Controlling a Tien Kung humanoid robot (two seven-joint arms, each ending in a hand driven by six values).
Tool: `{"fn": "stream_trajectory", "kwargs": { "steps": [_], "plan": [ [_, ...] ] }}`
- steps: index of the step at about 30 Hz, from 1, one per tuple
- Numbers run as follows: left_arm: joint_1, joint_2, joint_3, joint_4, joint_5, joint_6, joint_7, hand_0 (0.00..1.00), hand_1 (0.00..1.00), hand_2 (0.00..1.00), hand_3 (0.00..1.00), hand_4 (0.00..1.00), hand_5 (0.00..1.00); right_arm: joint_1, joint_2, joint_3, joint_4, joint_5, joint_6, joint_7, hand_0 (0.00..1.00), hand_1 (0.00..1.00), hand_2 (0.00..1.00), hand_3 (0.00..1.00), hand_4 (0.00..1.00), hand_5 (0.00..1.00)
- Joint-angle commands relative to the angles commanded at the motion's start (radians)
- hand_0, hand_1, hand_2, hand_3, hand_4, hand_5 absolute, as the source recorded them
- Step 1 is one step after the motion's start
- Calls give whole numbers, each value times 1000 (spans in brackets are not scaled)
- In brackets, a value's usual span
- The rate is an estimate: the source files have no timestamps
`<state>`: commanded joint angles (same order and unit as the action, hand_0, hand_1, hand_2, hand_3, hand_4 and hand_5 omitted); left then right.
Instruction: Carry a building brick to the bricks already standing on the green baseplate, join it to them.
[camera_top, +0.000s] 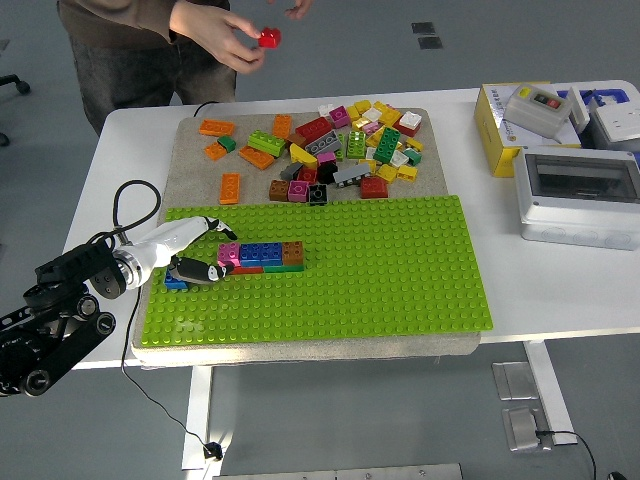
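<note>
Red brick (268, 38) in person's hand (215, 32) | loose bricks (340, 145) behind baseplate (400, 270)

Baseplate (380, 270) lime green; joined bricks (262, 256) pink, blue, brown, perhaps red-green beneath; held brick (268, 38) red.
</note>
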<state>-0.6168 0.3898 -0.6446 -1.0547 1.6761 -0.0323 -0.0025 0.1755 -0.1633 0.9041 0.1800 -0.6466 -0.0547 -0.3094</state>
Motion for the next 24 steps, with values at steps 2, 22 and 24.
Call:
{"fn": "stream_trajectory", "kwargs": {
  "steps": [2, 22, 24],
  "plan": [
    [0, 0, 0, 0, 0, -2, 0, 998, 965, 940, 795, 778, 335, 0, 0, 1, 0, -1, 0, 0, 700, 639, 542, 767, 659, 998],
    [54, 56, -109, -133, 42, -36, 36, 998, 979, 982, 799, 857, 464, -9, -2, 15, 0, -15, 2, -6, 699, 637, 542, 766, 657, 998],
    [90, 73, -150, -178, 58, -37, 48, 998, 979, 982, 799, 857, 464, -11, -2, 13, 0, -11, 1, -5, 699, 637, 542, 766, 657, 998]
  ]
}}
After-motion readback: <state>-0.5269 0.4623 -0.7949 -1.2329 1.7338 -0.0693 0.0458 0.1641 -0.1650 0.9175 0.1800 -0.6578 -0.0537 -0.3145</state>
